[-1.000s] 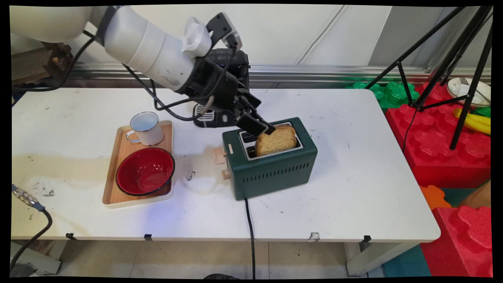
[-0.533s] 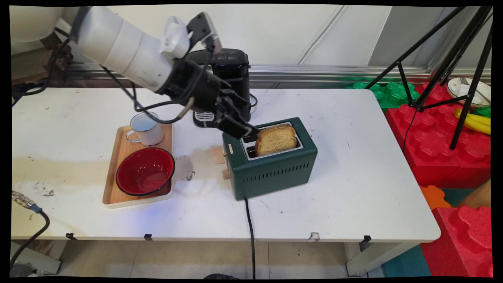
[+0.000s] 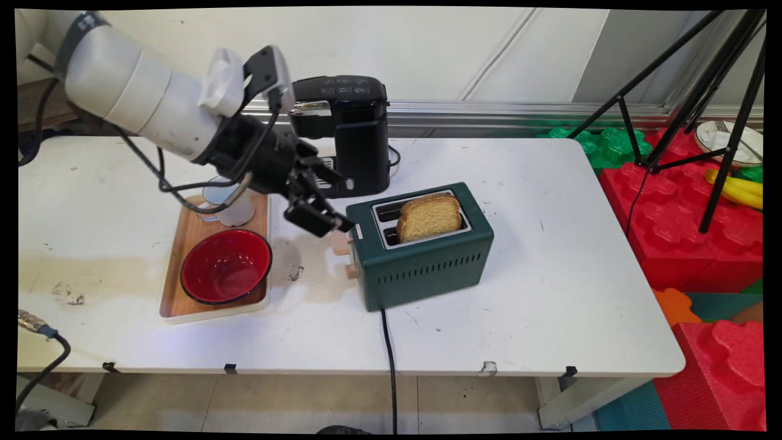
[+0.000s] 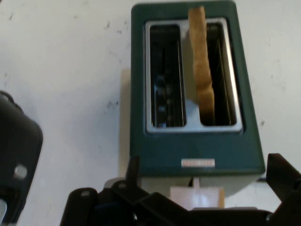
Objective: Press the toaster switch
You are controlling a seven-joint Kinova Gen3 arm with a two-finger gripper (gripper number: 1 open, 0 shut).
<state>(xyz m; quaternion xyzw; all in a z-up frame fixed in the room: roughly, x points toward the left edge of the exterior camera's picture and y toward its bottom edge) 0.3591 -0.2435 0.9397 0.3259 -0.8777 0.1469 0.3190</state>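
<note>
Pulling back left from the toaster point(image 3: 421, 256), the gripper point(image 3: 321, 220) has let go; fingers spread, empty, bread point(image 3: 429, 217) left standing in the near slot.

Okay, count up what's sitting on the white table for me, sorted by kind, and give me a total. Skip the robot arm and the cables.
Appliances: 2 (green toaster, black coffee maker)
Dishes: 2 (red bowl, white mug)
Trays: 1 (wooden tray)
Bread slices: 1 (toast standing in the toaster's near slot)
Total: 6
</note>
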